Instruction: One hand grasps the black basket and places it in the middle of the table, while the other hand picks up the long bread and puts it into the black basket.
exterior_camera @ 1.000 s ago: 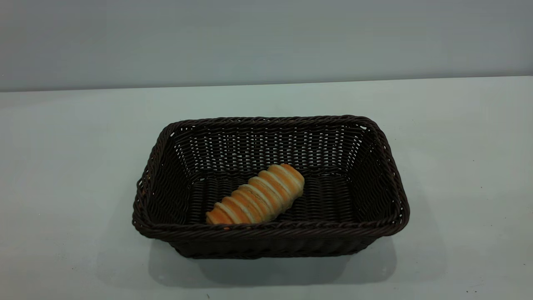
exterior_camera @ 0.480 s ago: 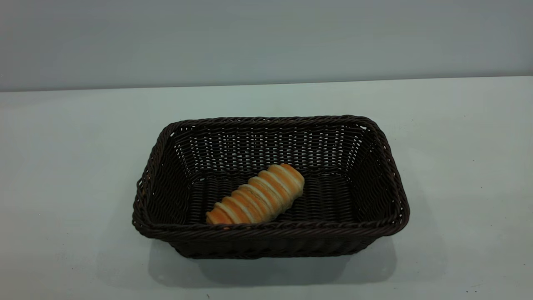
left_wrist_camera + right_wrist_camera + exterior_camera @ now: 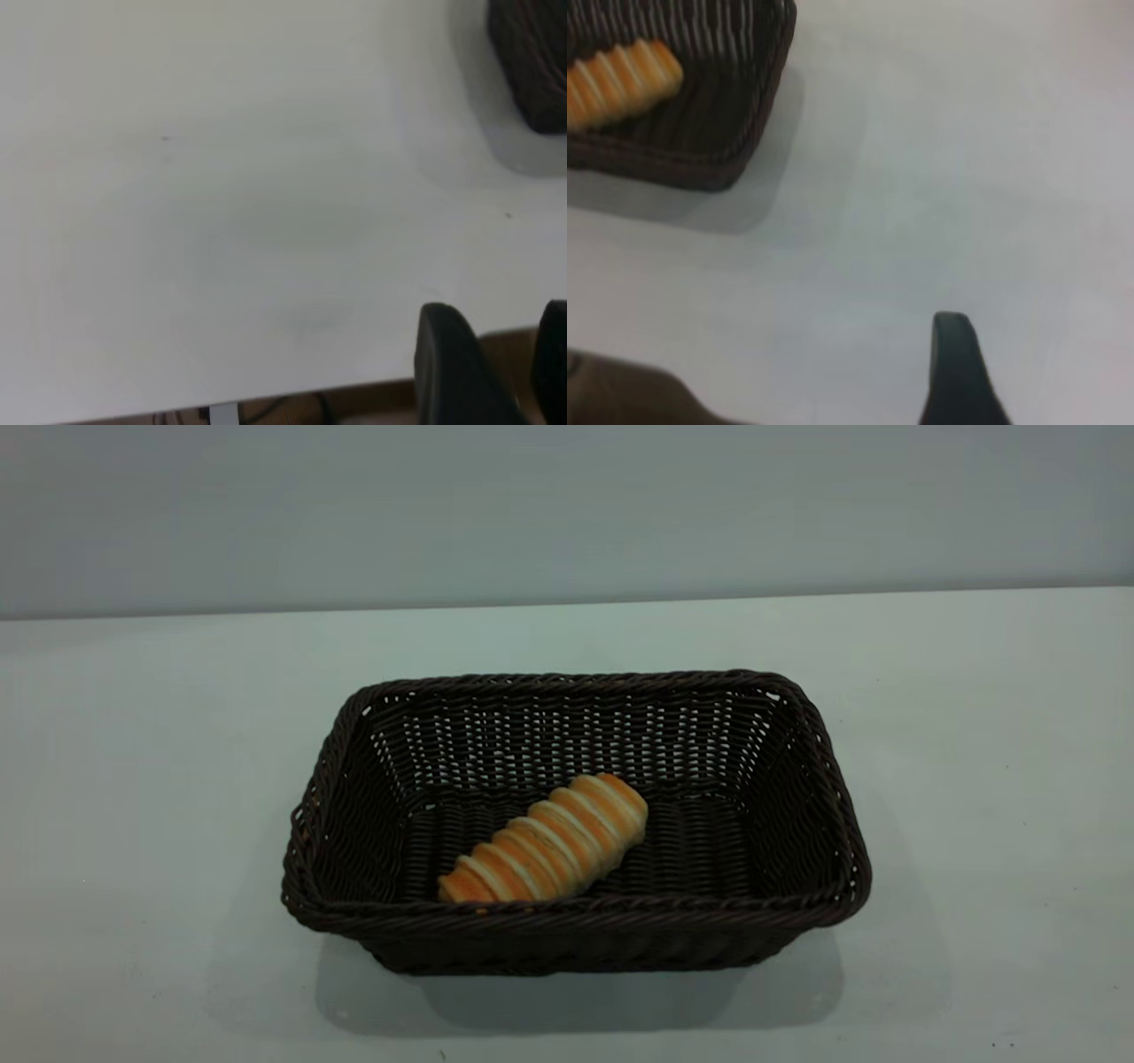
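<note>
The black basket (image 3: 576,921) stands in the middle of the table (image 3: 974,735), and the long bread (image 3: 545,841) lies slantwise on its floor. Neither arm shows in the exterior view. In the left wrist view my left gripper (image 3: 496,323) is open and empty over the table's edge, far from the basket's corner (image 3: 532,71). In the right wrist view my right gripper (image 3: 1050,341) is open and empty, with one finger (image 3: 957,372) showing above bare table. The basket (image 3: 700,133) with the bread (image 3: 620,80) lies well away from it.
The table's edge (image 3: 266,394) runs close to the left gripper, with a brown area beyond it. A brown area (image 3: 620,390) also borders the table in the right wrist view. A plain grey wall stands behind the table.
</note>
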You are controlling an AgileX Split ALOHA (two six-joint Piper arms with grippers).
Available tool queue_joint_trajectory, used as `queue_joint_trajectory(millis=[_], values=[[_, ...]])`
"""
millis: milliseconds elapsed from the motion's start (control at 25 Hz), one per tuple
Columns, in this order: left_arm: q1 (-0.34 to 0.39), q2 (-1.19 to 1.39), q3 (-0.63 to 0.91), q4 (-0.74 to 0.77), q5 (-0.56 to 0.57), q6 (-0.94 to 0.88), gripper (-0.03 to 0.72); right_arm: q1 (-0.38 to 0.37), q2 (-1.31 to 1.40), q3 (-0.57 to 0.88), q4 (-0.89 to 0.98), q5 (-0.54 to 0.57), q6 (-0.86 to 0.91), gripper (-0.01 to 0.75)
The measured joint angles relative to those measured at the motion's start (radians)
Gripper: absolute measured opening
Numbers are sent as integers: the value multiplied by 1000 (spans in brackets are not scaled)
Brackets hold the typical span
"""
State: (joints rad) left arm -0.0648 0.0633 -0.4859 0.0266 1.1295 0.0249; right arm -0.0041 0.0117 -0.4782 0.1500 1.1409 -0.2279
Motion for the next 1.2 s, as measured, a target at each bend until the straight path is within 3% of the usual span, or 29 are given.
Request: queue_joint_trajectory(millis=[160,1200], values=[[41,-40,0,0,0,0,265,0,-29,0,1,3,0,500],[41,-86,0,-8,1,-11,265,-2,-30,0,2,3,0,500]])
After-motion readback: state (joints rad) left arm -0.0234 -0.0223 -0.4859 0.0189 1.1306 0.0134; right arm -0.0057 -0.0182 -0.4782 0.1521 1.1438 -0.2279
